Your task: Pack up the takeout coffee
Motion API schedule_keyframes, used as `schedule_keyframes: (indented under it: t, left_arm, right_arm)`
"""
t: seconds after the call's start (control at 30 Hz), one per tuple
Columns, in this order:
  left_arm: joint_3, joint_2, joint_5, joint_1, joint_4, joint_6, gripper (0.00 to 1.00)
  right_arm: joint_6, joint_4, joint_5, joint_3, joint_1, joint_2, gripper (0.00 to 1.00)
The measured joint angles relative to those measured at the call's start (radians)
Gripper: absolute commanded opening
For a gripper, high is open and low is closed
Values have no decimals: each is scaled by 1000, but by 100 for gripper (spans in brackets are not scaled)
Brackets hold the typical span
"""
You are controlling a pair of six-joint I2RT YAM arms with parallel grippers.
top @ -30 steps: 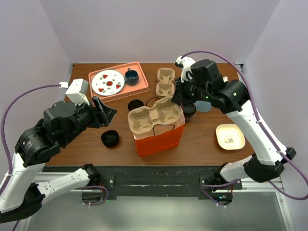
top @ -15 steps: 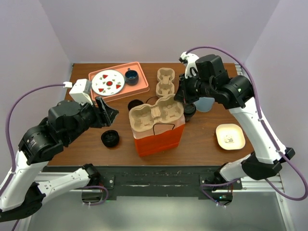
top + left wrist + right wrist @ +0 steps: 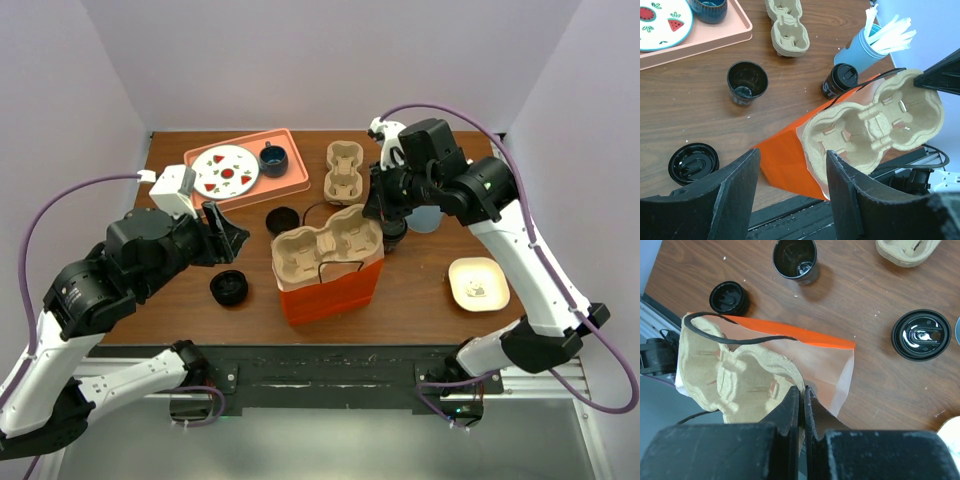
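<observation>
At the mouth of the orange bag (image 3: 795, 333) your right gripper (image 3: 802, 390) pinches the rim of the cardboard carrier (image 3: 735, 385), left gripper (image 3: 792, 156) hangs spread and empty; you likely seat the carrier next, then fetch the lidded coffee (image 3: 921, 335) standing just beside the bag.

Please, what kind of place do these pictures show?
Probably a robot test booth staged as a café packing counter, not a real shop: plain walls enclose one wooden table, which carries an orange paper bag, a pulp cup carrier and a lidded takeout coffee.
</observation>
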Motion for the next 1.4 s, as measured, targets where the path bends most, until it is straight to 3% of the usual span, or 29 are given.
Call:
schedule_keyframes:
  t: [1.4]
  left_arm:
    - [-11, 5, 18, 0, 6, 3, 61]
  right_arm:
    - [42, -31, 13, -33, -33, 0, 0]
